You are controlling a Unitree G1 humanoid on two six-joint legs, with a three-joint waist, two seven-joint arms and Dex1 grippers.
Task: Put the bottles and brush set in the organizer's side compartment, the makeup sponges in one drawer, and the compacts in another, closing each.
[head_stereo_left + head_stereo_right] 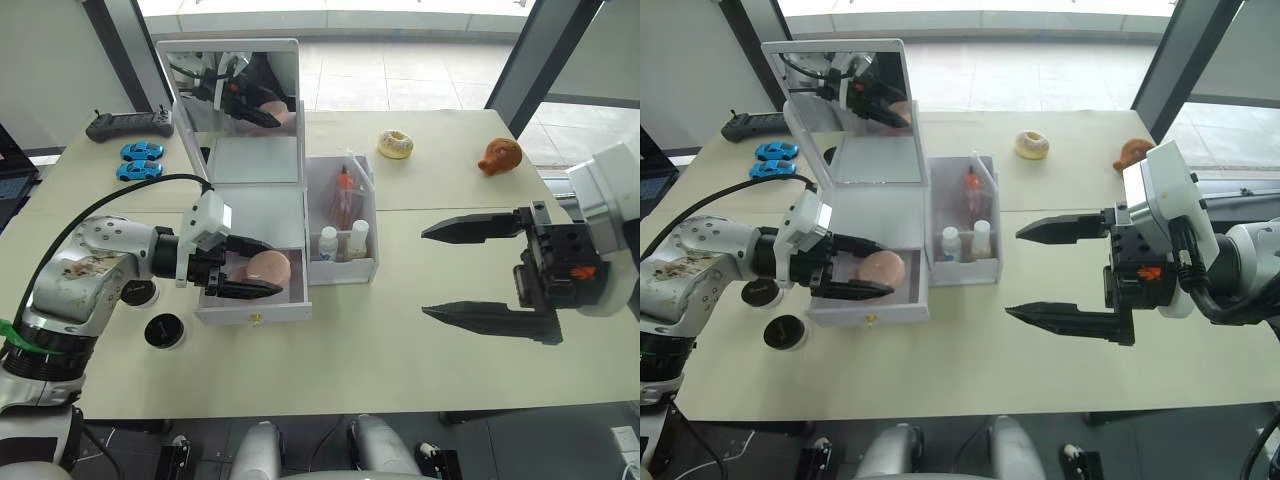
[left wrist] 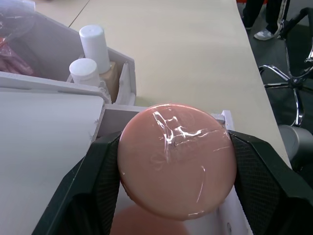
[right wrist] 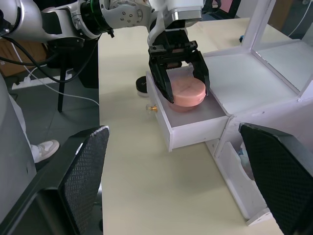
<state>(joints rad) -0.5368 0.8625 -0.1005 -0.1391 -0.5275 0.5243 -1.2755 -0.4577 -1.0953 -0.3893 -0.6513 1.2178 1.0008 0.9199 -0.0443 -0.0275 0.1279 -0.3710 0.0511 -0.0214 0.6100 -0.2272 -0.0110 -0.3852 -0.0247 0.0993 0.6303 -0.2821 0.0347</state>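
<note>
We are looking at the left arm, a silver-grey rounded casing with brownish scuffed patches and a green band near its base, a black cable arching over it. At its end a white block is carrying the left gripper (image 1: 252,268), two black fingers with cross-hatched inner pads. The right arm is showing white rounded shells and black cables; the right gripper (image 1: 1042,271) has long tapering black fingers on a black block with small orange-red marks.
</note>
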